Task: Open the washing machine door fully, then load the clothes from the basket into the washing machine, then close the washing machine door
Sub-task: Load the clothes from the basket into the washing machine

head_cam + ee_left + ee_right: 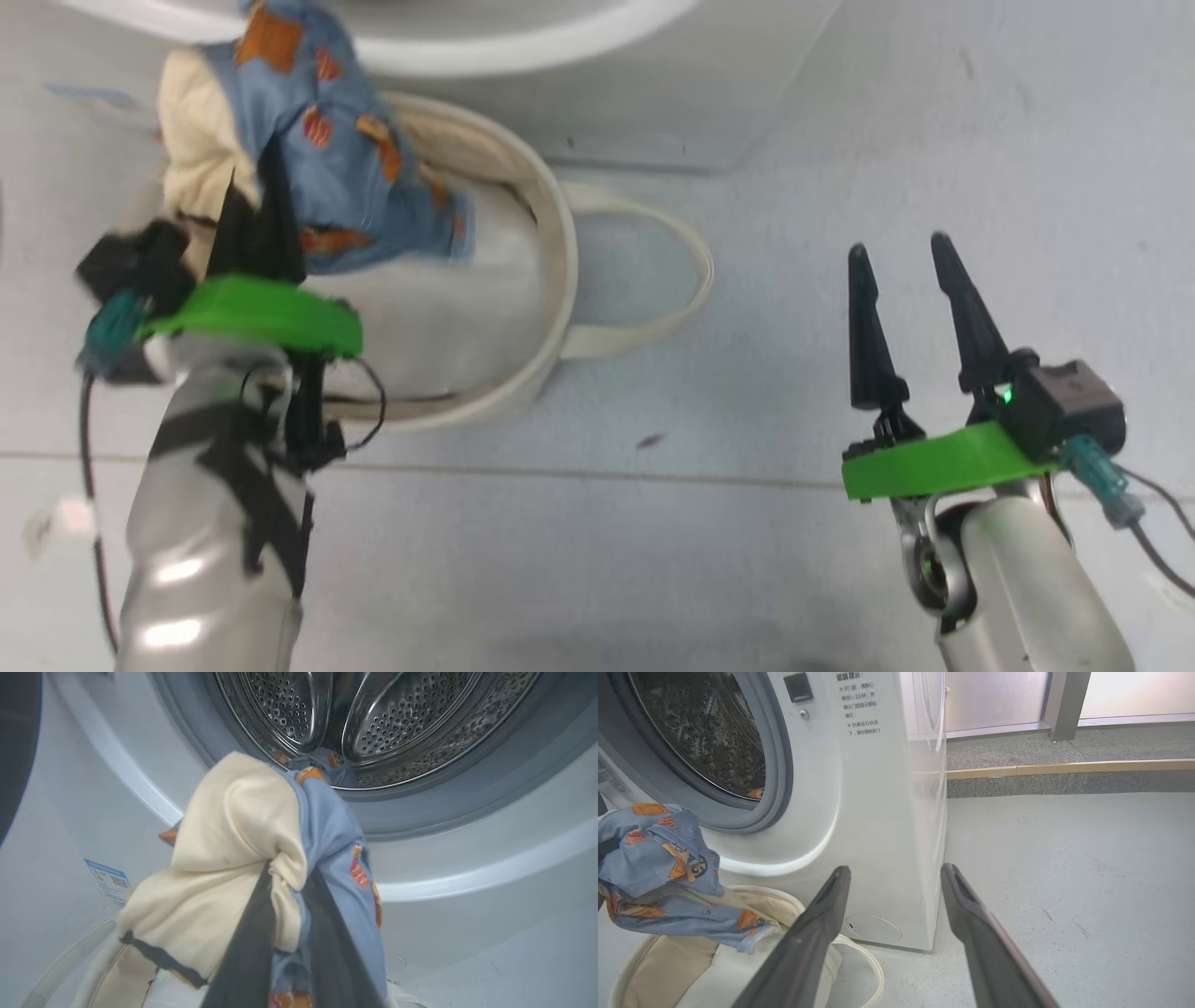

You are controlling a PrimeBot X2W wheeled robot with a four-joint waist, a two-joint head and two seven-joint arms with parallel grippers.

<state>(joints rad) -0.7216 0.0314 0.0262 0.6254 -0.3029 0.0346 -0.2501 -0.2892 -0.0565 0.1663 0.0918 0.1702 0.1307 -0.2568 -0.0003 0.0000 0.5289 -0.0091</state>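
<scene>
My left gripper (250,198) is shut on the clothes (345,159), a blue garment with orange figures and cream lining, lifted above the cream basket (553,308). In the left wrist view the fingers (252,933) pinch the bunched garment (233,849) just below the washing machine's (467,868) open steel drum (383,723), where another blue piece (322,763) lies. A dark curved edge at the far left is the washing machine door (16,742), swung open. My right gripper (898,245) hangs open over bare floor to the right of the basket, its fingers (822,924) empty.
The basket's loop handle (672,280) lies on the floor toward my right gripper. A blue sticker (108,877) marks the washer's lower front. Grey floor (1064,882) stretches right of the washer (878,812) to a raised step (1064,771) at the back.
</scene>
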